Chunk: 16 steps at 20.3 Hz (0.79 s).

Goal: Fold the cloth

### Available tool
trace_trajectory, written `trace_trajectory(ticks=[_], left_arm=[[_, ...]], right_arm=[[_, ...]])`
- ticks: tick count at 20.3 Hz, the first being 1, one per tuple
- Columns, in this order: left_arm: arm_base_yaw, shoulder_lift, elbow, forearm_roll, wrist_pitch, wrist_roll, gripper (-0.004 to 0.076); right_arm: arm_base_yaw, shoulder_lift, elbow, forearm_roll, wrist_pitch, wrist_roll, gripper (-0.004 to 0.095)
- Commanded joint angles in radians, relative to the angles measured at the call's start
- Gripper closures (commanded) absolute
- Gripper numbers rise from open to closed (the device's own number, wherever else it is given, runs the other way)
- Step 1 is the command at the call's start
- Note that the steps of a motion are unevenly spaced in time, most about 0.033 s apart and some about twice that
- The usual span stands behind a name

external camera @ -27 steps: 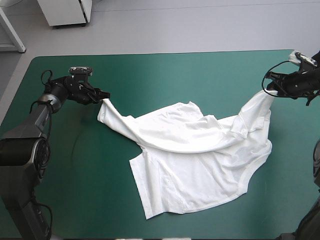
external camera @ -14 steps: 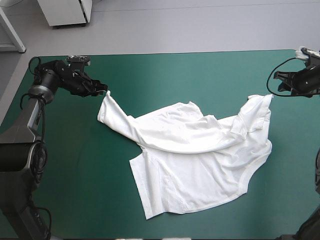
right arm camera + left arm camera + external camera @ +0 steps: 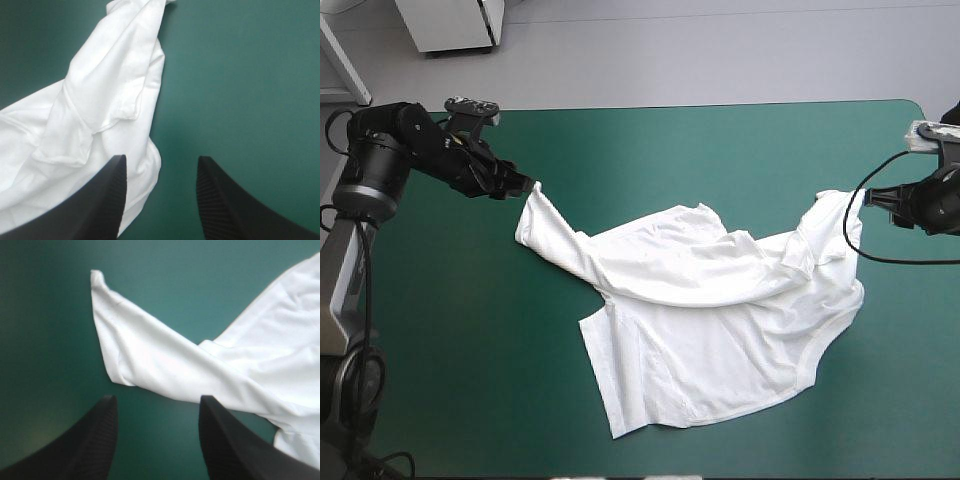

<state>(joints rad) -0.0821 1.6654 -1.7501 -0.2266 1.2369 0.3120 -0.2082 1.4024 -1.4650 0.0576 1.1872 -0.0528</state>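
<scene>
High view | left end effector (image 3: 527,186), right end effector (image 3: 890,197) withdrawn | T-shirt (image 3: 710,310) released

Beyond the teal-green desk (image 3: 720,140) we see pale grey floor (image 3: 720,50) and what may be a white cabinet (image 3: 450,25).

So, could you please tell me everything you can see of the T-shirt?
The T-shirt is white, short-sleeved, of thin, soft-looking fabric. It lies rumpled and partly spread on the teal-green cover, mid-table, its body creased and folded over itself. One sleeve stretches toward the left gripper, another corner toward the right gripper. Both grippers are open and neither holds the cloth.
</scene>
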Motion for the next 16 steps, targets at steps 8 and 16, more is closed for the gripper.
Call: trace_trajectory(ticks=[8, 16], left_arm=[[-0.4, -0.335, 0.357, 0.122, 0.05, -0.242, 0.0363], [-0.585, -0.282, 0.537, 0.357, -0.057, -0.374, 0.038]], right_arm=[[0.007, -0.274, 0.023, -0.01, 0.02, 0.053, 0.049], [0.007, -0.286, 0.027, 0.001, 0.018, 0.066, 0.049]])
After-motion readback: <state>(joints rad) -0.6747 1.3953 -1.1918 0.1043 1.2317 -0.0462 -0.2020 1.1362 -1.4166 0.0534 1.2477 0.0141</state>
